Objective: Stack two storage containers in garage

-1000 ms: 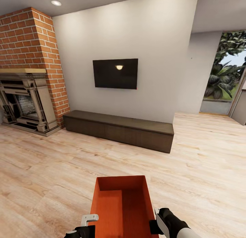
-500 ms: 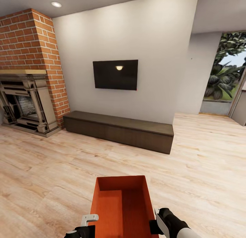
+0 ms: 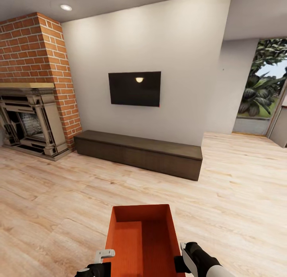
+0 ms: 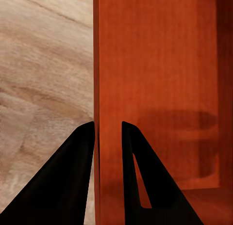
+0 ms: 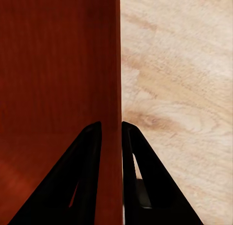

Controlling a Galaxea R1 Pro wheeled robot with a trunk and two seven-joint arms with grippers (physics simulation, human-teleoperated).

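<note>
An orange-red storage container hangs low in front of me over the light wood-plank floor of the living room. Its open top faces up. My left gripper is shut on the container's left wall, and my right gripper is shut on its right wall. In the left wrist view the black fingers of the left gripper straddle the thin wall of the container. In the right wrist view the right gripper pinches the opposite wall of the container the same way.
A long dark cabinet stands against the pale wall ahead, under a wall TV. The brick fireplace is at the left. A glazed opening with plants is at the far right, with open floor leading to it.
The whole room has slid slightly downward in the picture, so the camera has moved. The container and both grippers keep their places in the view.
</note>
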